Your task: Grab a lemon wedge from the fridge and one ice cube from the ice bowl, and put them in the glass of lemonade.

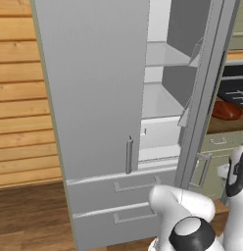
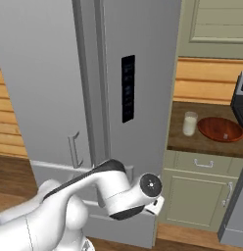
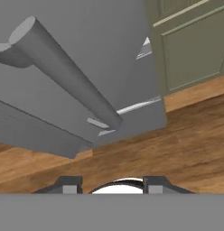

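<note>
The silver-grey fridge (image 1: 94, 88) stands with its left door closed and its right door (image 2: 143, 59), the one with the black panel, swung open on white shelves (image 1: 160, 100). The lemon wedge is out of view. On the counter to the right sit the glass of lemonade (image 2: 190, 123) and the reddish-brown ice bowl (image 2: 220, 129) (image 1: 226, 111). My gripper (image 3: 113, 186) is low near the fridge's bottom, open, with nothing between its fingertips (image 3: 71, 185). A grey bar handle (image 3: 64, 67) of the fridge runs slantwise just ahead of it.
Beige base cabinets (image 2: 202, 191) stand under the dark counter (image 2: 180, 139), right of the open door. A dark stove (image 2: 241, 98) is at the far right. Wood floor (image 3: 177, 144) lies below, and a plank wall (image 1: 20, 98) is left of the fridge.
</note>
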